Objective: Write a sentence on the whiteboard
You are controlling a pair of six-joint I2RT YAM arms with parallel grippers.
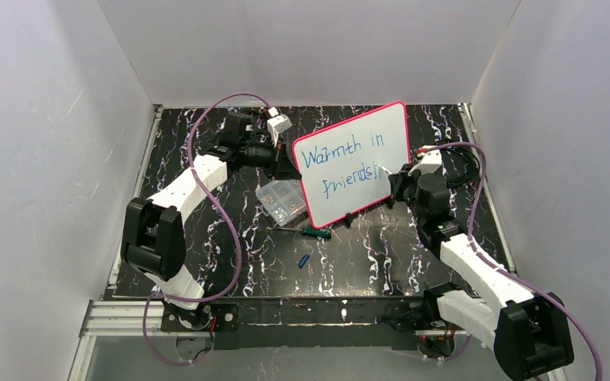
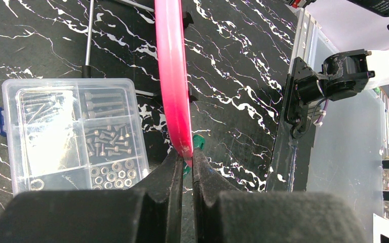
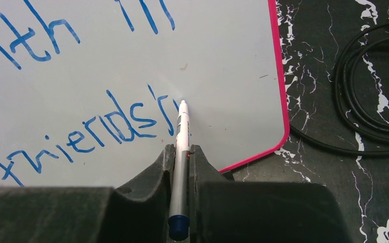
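The whiteboard [image 1: 369, 143], white with a pink-red rim, lies tilted at mid-table. The sentence [image 1: 341, 153] in blue reads "Warmth in" over "friendsh". My left gripper [image 1: 279, 159] is shut on the board's left rim [image 2: 174, 91], seen edge-on in the left wrist view, fingers [image 2: 169, 172] pinching it. My right gripper [image 1: 395, 181] is shut on a white marker [image 3: 181, 147] with a blue end. The marker's tip touches the board [image 3: 223, 61] just after the last blue stroke of the second line [image 3: 81, 136].
A clear compartment box [image 1: 280, 202] of screws and nuts sits by the board's lower left; it also shows in the left wrist view [image 2: 71, 134]. A green item [image 1: 316, 232] and a blue cap [image 1: 303, 260] lie in front. Black cable [image 3: 370, 96] coils right of the board.
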